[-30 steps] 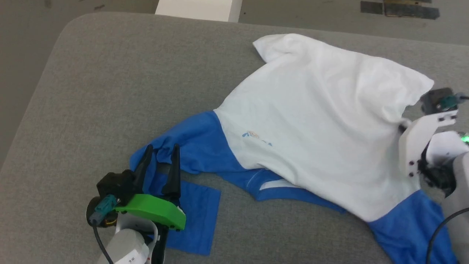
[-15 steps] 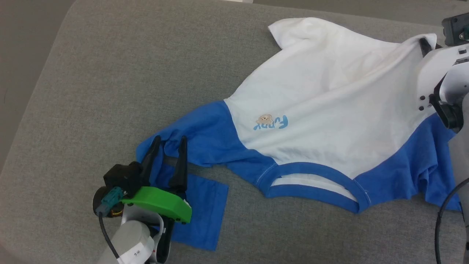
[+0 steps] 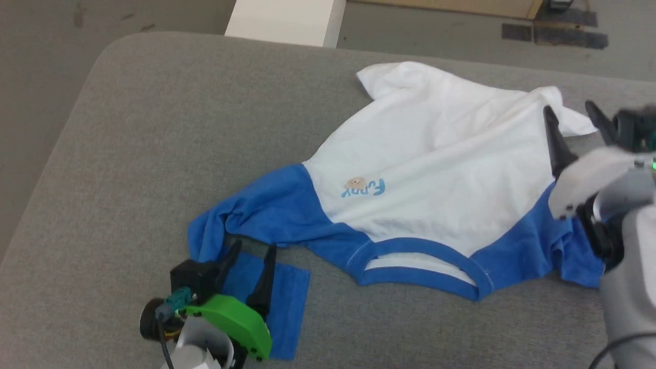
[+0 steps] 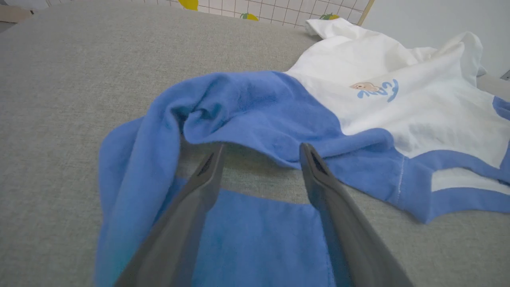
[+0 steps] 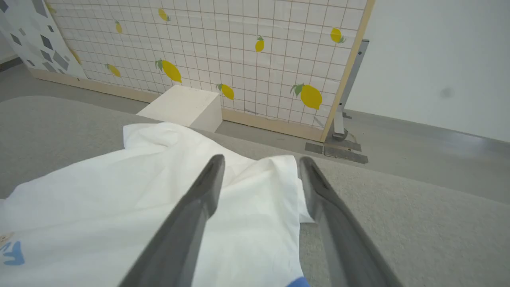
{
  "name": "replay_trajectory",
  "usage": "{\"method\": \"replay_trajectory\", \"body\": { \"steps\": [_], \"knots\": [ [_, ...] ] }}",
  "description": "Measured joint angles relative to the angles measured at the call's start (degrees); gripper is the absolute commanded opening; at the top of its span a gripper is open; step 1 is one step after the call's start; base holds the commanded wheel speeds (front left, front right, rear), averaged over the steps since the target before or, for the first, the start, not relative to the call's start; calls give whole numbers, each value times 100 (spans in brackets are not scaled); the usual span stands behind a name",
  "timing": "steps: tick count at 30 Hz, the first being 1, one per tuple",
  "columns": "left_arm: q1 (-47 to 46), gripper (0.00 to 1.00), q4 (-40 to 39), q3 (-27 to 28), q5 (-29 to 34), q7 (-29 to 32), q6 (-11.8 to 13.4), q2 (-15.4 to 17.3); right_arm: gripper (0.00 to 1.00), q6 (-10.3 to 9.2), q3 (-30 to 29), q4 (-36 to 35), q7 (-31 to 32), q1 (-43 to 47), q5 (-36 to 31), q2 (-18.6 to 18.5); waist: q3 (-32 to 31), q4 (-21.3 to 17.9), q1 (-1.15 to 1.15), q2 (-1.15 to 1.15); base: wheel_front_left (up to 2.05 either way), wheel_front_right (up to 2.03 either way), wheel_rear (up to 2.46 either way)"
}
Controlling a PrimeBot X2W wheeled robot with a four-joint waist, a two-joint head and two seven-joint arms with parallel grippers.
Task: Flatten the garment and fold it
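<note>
- Two hands are standing open over your work, and neither is gripping anything.
- Your soft white cloth shirt with bright blue sleeves (image 3: 435,169) is lying on the grey fabric-covered surface (image 3: 154,128). It is spreading across the right half, with its blue-trimmed neckline (image 3: 420,261) facing the robot.
- Its small printed mark (image 3: 363,187) is showing on the white, just beside the seam to the blue sleeve (image 3: 256,215) on the robot's left.
- That sleeve is lying bunched and doubling back, with its flat end (image 3: 287,302) resting on the surface.
- Your left hand (image 3: 254,246) is hovering with fingers spread over that flat end. In the left wrist view the fingertips are pointing at the bunched fold, and you cannot tell whether they are touching cloth.
- Your right hand (image 3: 568,106) is sitting at the shirt's far right white corner. Its fingers are parted and cloth is showing between them, unpinched.
- Beyond the surface, a pale white block (image 3: 284,20) is standing on the floor.
</note>
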Motion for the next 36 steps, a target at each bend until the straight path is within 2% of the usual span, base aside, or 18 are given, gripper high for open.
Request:
{"method": "replay_trajectory", "body": {
  "steps": [7, 12, 17, 26, 27, 28, 29, 36],
  "knots": [
    [289, 100, -216, 8, -274, 709, 185, 110, 100, 0, -355, -1926, 207, 1640, 140, 600, -365, -333, -1, 0, 0, 0, 0],
    [268, 100, -235, 98, -466, 1049, 277, 96, 100, 0, -426, -2824, 343, 2488, 59, 829, -479, -582, -1, 0, 0, 0, 0],
    [211, 100, -49, 223, -705, 1370, 400, 94, 100, 0, -385, -3218, 521, 2976, 258, 888, -485, -835, -1, 0, 0, 0, 0],
    [-92, 100, 304, 458, -901, 1586, 553, 116, 100, -1, -210, -3165, 561, 3223, 604, 890, -356, -1220, -1, 0, 0, 0, 0],
    [-107, 93, 321, 472, -933, 1588, 552, 118, 100, -1, -176, -3119, 563, 3227, 623, 890, -337, -1256, -1, 0, 0, 0, 0],
    [-118, 36, 327, 467, -942, 1588, 547, 122, 100, -1, -153, -3091, 563, 3237, 642, 890, -322, -1281, -1, 0, 0, 0, 0],
    [-128, 0, 332, 468, -943, 1586, 545, 125, 100, 0, -132, -3063, 564, 3260, 643, 891, -305, -1308, -1, 0, 0, 0, 0],
    [-116, 0, 269, 392, -945, 1528, 538, 145, 100, 0, -74, -2838, 835, 3427, 699, 894, -225, -1339, -1, 0, 0, 0, 0]
  ]
}}
